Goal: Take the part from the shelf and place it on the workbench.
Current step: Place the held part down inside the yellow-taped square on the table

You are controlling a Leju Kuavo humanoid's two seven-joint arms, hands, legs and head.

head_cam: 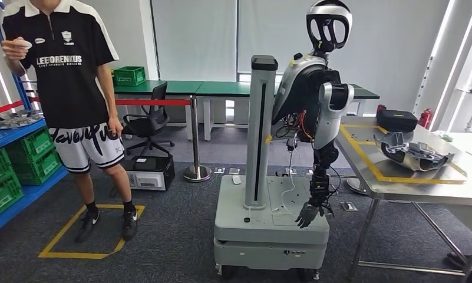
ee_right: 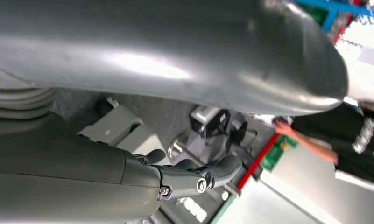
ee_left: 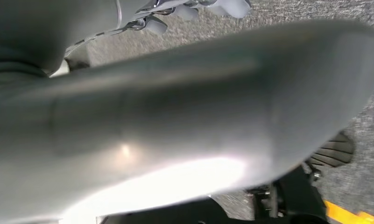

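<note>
Approach step, by my judgement: grey surface (ee_right: 175, 56) sits close over the right hand (ee_right: 194, 175).
Fingers loosely curled; its grip, and the left hand's, I cannot tell. Next: turn left toward shelf.

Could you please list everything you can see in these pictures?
Metal parts: two, silver, one on the workbench inside yellow tape, one on the shelf.
Workbench: one, steel, right.
Case: one, black, workbench's far end.
Shelf: one, blue, left.
Crates: several, green, on the shelf.
Chair: one, black, by the green tables.
Other robot: one, silver-black, on a grey wheeled stand.
Person: one, black shirt, left.
Right hand: dark fingers, beneath a large grey surface.
</note>
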